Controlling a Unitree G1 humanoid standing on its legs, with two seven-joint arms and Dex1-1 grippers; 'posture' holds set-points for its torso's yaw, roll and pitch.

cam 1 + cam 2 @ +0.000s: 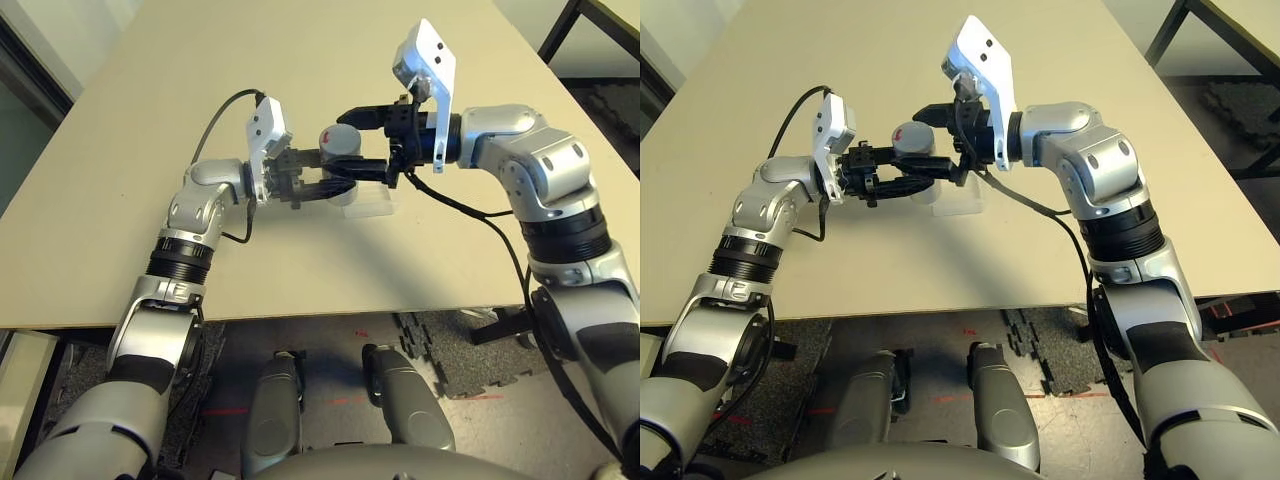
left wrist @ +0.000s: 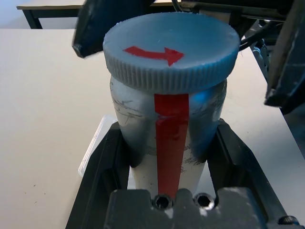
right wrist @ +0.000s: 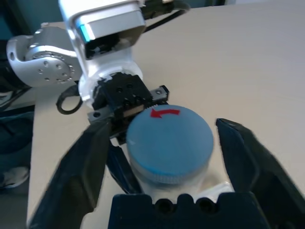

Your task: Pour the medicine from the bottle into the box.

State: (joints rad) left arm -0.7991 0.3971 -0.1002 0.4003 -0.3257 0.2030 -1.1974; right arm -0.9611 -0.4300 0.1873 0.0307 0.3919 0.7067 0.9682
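1. Overhead, the two silver arms meet above the middle of a pale beige table (image 1: pixel 150 130), well back from its near edge.
2. From the robot's left, the left gripper (image 2: pixel 167 143) is clenched around the body of the bottle (image 2: pixel 167 119), one black finger pressed to each side of it.
3. Held this way, the bottle stands roughly upright, silver-grey with a red stripe down its label.
4. Its flat grey cap (image 2: pixel 170 50) is on, ribbed around the edge and marked with a red arrow on top.
5. From the robot's right, the right gripper (image 3: pixel 169 143) is spread wide, with one black finger on either side of the cap and a visible gap between each finger and the cap's rim.
6. To the right of the bottle lies the box (image 1: pixel 372 205), a shallow clear tray resting flat on the table; part of its rim shows beside the left gripper's fingers.
7. Whether the bottle's base touches the box is hard to judge, since the fingers hide that spot.
8. No pills can be made out in the box.
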